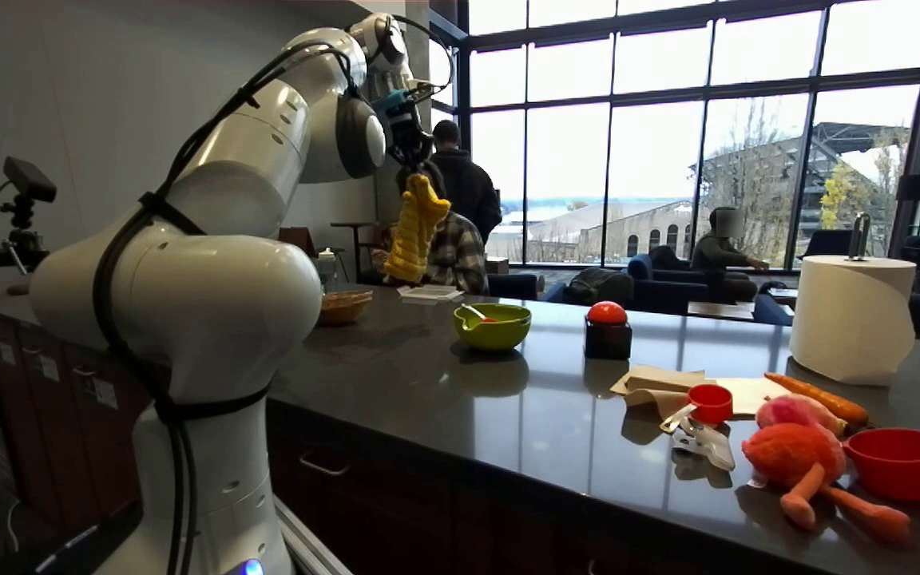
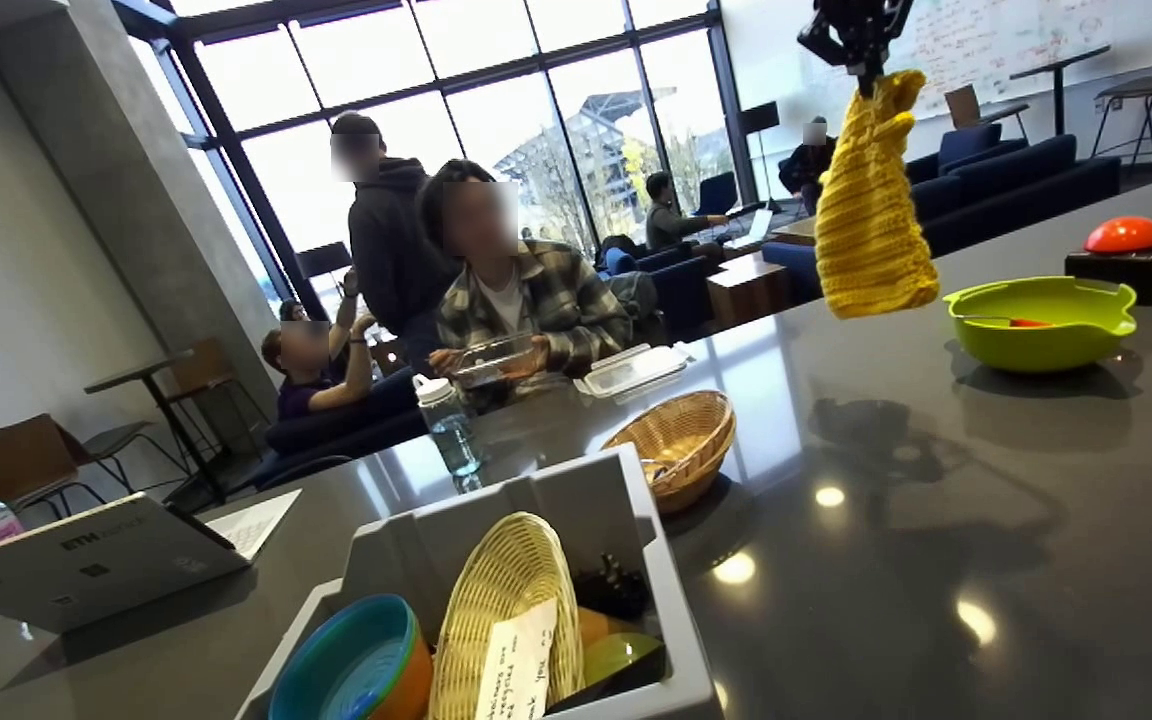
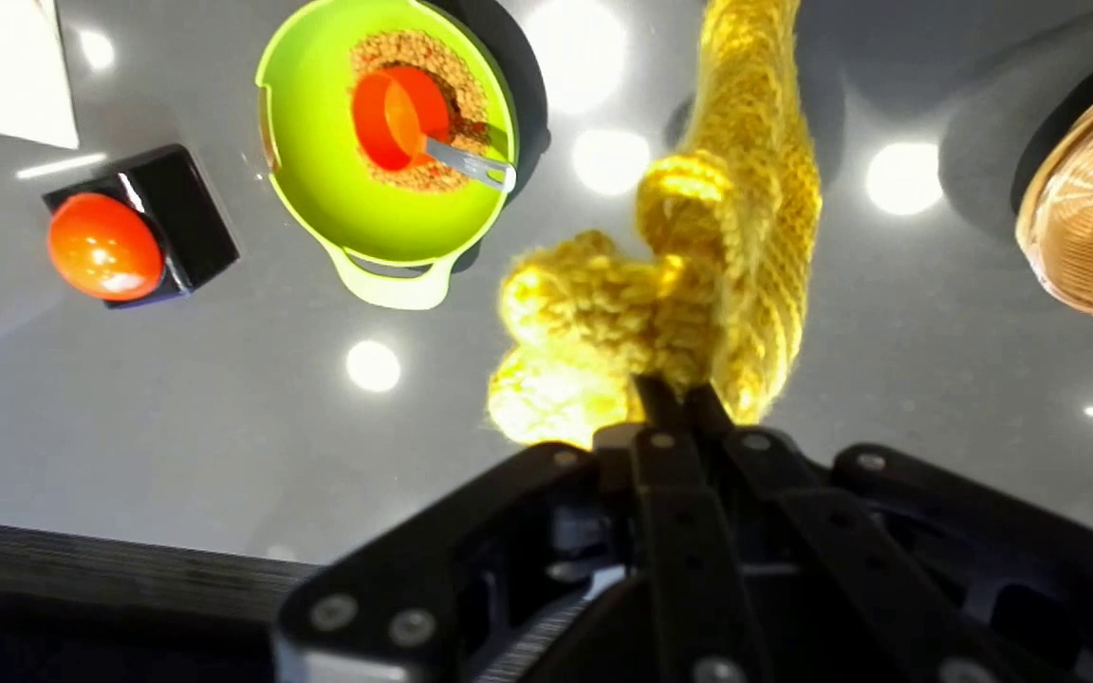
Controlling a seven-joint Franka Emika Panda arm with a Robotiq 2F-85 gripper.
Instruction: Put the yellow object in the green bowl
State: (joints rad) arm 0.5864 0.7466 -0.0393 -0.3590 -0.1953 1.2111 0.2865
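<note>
Claw [image 3: 682,391]: clamped on yellow knitted item [image 2: 871,215], which hangs beneath it. Green bowl [image 3: 314,123]: upper left of claw in wrist view, open bench [image 3: 472,318] between bowl and item. Same view: bench edge [image 3: 129,543] left of claw, then hidden behind it; item's far end cut off.

Cup [image 3: 378,112] in bowl [image 3: 317,152] on countertop [image 3: 224,446], in wrist view, button [image 3: 105,245] left of bowl, basket [image 3: 1085,235] right

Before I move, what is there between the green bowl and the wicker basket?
In the wrist view, the yellow object shows between the green bowl and the basket; in both exterior views it hangs from the gripper, above the counter.
</note>
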